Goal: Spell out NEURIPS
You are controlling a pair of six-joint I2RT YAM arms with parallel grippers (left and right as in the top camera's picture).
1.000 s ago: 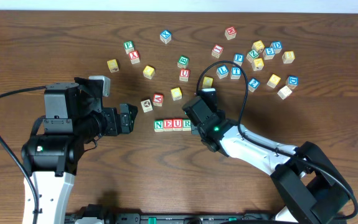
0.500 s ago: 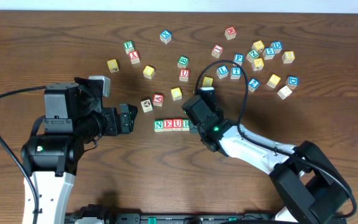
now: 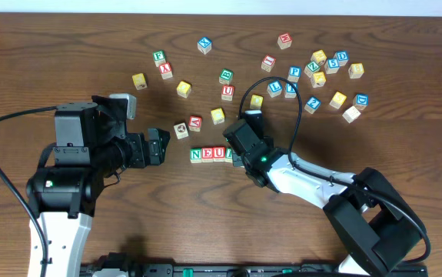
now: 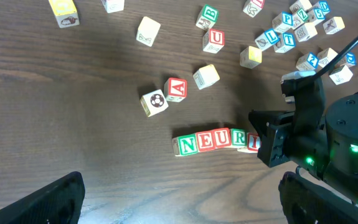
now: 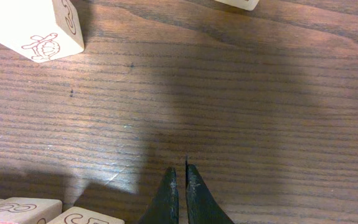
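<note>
A row of wooden cubes lies mid-table: green N [image 4: 185, 145], red E [image 4: 205, 141], red U [image 4: 222, 138], green R [image 4: 238, 137] and red I [image 4: 252, 142]. From overhead only N [image 3: 196, 155], E and U show whole; the right arm covers the row's right end. My right gripper [image 5: 180, 171] is shut and empty, low over the wood, its tips [image 4: 261, 142] beside the I cube. My left gripper [image 4: 182, 208] stands wide open and empty, left of the row [image 3: 159, 146]. A blue P cube [image 3: 294, 72] sits at the back right.
Loose cubes lie behind the row: a red A [image 3: 195, 122], a ball-picture cube [image 3: 181, 130], a yellow one [image 3: 217, 115], and a cluster at the back right [image 3: 324, 65]. The right arm's black cable [image 3: 278, 81] arcs over some of them.
The right gripper has shifted slightly left along the row, so it now covers the R from overhead. The left arm has not moved.
</note>
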